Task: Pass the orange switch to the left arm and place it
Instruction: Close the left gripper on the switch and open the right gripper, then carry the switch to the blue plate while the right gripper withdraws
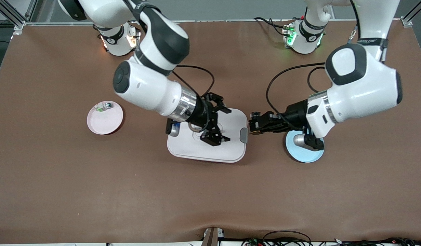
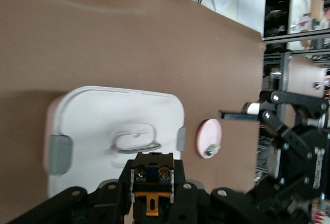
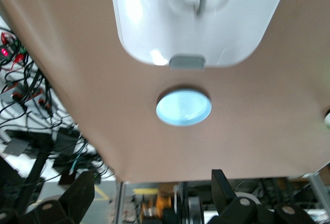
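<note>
The orange switch [image 2: 153, 173], a small black block with orange markings, is clamped in my left gripper [image 2: 153, 182]. In the front view the left gripper [image 1: 252, 125] hangs shut on the switch [image 1: 254, 118] just off the white box's [image 1: 196, 145] grey latch, on the side toward the left arm's end of the table. My right gripper [image 1: 226, 124] hovers over the box lid with its jaws wide apart and nothing between them. From the right wrist, the box [image 3: 154, 22] and my open right gripper [image 3: 152, 182] both show.
A blue plate [image 1: 304, 152] lies under the left wrist, beside the box [image 2: 103, 115]. A pink plate [image 1: 106, 121] with a tiny clear-green piece [image 1: 103, 107] sits toward the right arm's end. Cables trail along the table's front edge.
</note>
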Controlling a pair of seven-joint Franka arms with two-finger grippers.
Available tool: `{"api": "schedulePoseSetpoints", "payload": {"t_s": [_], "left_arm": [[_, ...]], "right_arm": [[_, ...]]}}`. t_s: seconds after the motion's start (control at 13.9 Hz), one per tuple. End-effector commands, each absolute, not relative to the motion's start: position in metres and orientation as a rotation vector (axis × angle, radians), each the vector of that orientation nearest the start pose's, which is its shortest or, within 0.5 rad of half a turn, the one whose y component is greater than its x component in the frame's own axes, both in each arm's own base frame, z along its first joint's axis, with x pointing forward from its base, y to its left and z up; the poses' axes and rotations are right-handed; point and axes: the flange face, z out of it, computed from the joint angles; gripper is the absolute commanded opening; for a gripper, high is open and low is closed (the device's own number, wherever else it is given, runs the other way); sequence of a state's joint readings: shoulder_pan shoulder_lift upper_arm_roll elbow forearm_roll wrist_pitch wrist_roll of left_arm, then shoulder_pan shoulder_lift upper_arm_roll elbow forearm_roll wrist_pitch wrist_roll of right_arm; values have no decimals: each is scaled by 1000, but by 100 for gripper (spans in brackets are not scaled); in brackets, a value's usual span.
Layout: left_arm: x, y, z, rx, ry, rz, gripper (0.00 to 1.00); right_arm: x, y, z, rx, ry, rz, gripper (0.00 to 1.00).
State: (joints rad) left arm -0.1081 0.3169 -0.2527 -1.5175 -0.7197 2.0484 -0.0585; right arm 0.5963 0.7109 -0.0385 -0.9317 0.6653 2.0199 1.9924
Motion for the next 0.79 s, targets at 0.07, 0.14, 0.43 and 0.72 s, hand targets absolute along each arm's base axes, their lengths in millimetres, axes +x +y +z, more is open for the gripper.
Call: {"api": "schedulePoseSetpoints", "payload": {"t_s": [0.07,0.14,0.43,0.72], "left_arm": [[619,-205,553,2509,-66,65,0],[617,-190,559,2556,-78,72,0],[621,-142,563,2731,-63,133,0],[623,-94,516,2898,-33,65,0]], "right_arm": [[653,405,522,-1961,1733,591,100],[656,389,525,-2002,1705,594,100],[652,305,569,-2277,1434,589,100],[632,254,576,-2673,1096,537,100]]}}
